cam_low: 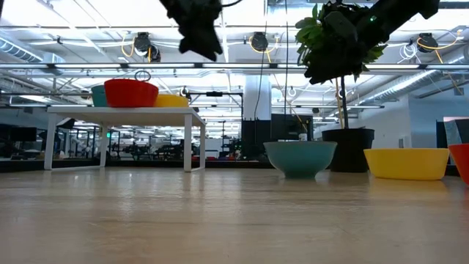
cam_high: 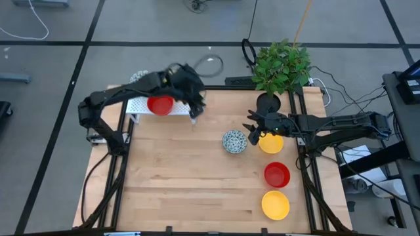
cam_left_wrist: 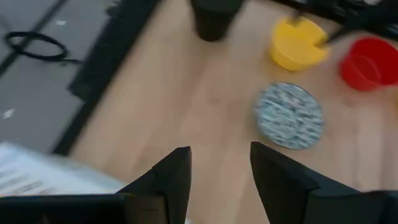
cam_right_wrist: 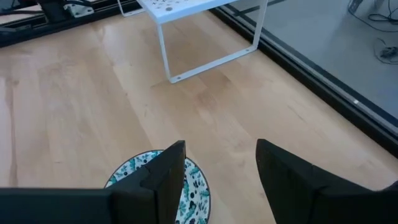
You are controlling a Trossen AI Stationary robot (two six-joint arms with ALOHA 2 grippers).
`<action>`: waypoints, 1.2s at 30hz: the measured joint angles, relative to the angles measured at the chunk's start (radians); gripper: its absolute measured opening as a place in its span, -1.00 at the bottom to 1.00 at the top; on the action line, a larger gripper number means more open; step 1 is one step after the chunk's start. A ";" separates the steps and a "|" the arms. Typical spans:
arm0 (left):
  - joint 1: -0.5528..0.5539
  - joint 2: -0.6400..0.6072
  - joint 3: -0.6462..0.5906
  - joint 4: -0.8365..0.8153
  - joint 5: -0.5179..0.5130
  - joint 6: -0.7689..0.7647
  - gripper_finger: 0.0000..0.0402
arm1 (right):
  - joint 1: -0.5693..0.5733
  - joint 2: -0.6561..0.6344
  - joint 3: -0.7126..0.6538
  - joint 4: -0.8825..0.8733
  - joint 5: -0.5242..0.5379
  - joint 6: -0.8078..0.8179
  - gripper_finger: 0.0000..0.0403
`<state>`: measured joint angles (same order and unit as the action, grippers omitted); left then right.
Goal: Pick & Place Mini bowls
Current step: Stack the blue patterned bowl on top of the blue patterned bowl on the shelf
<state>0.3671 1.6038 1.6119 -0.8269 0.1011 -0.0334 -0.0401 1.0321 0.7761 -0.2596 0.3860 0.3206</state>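
Standing on thin white legs, the perforated rack (cam_high: 141, 107) carries a glossy red bowl (cam_high: 160, 105) with a yellow bowl (cam_low: 173, 100) behind it in the low view. Just beside the rack's end, the left gripper (cam_high: 195, 105) hangs with fingers apart and empty. Away from the rack, across pale wood-grain table (cam_high: 184, 177), a round speckled blue-and-white bowl (cam_high: 234, 141) sits; the right gripper (cam_high: 252, 129) hovers by it, fingers spread, nothing held. Beyond lie a smooth yellow bowl (cam_high: 271, 142), another red bowl (cam_high: 277, 174), a second yellow bowl (cam_high: 275, 204) and a leafy plant (cam_high: 281, 65) in a black pot. Behind, bright ceiling lights (cam_low: 220, 33).
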 joint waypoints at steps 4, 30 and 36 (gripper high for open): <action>-0.100 0.056 0.000 0.020 -0.028 -0.022 -0.16 | 0.027 0.000 0.000 -0.004 -0.016 -0.023 -0.07; -0.416 0.470 -0.001 0.432 -0.056 0.390 -0.16 | 0.341 -0.127 0.000 -0.213 -0.021 0.169 -0.07; -0.400 0.547 -0.001 0.437 -0.084 0.281 -0.16 | 0.370 -0.127 0.000 -0.212 -0.018 0.167 -0.07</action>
<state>-0.0328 2.1504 1.6112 -0.3895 0.0169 0.2473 0.3301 0.9051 0.7761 -0.4714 0.3676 0.4877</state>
